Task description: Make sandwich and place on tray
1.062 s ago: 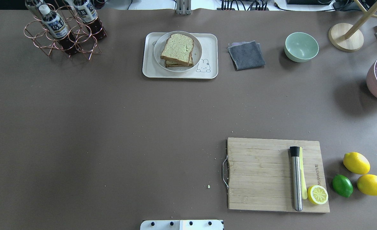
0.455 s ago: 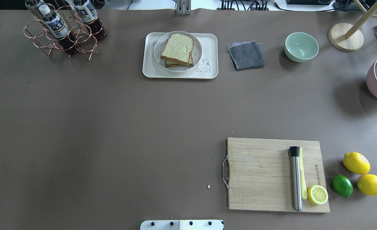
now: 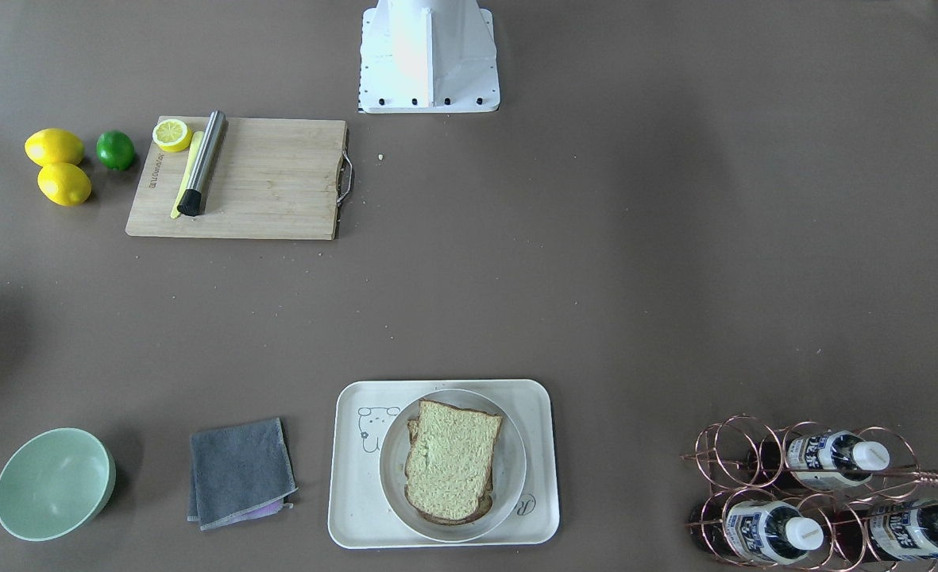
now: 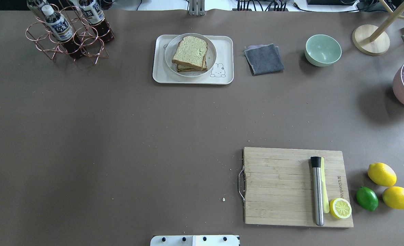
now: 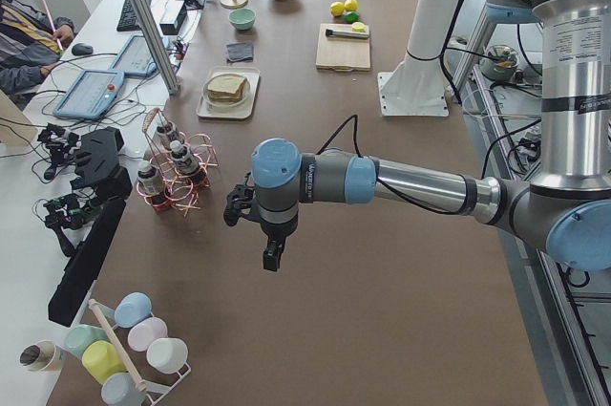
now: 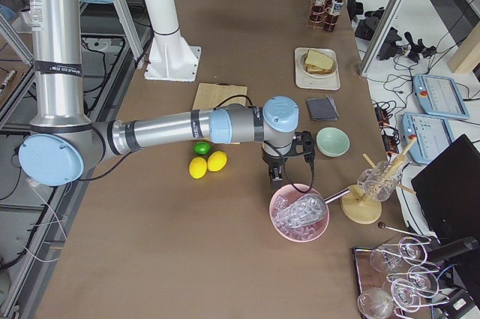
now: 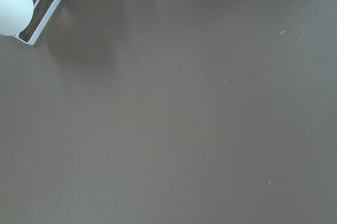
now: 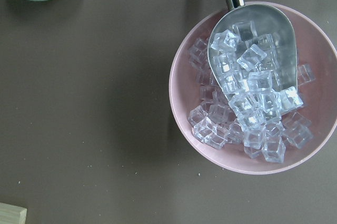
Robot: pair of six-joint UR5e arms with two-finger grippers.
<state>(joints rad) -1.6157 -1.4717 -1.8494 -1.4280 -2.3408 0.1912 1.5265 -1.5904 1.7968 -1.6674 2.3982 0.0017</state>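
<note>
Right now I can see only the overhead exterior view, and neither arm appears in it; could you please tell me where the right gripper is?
Observer: The right gripper hangs off your frame's right side, high over the table beside the pink bowl of ice cubes. I cannot tell whether it is open or shut.
Operator: Thank you. And where is the left gripper, please?
Observer: The left gripper hangs over bare table beyond your left edge, between the copper bottle rack and a set of pastel cups. I cannot tell whether that one is open either.
</note>
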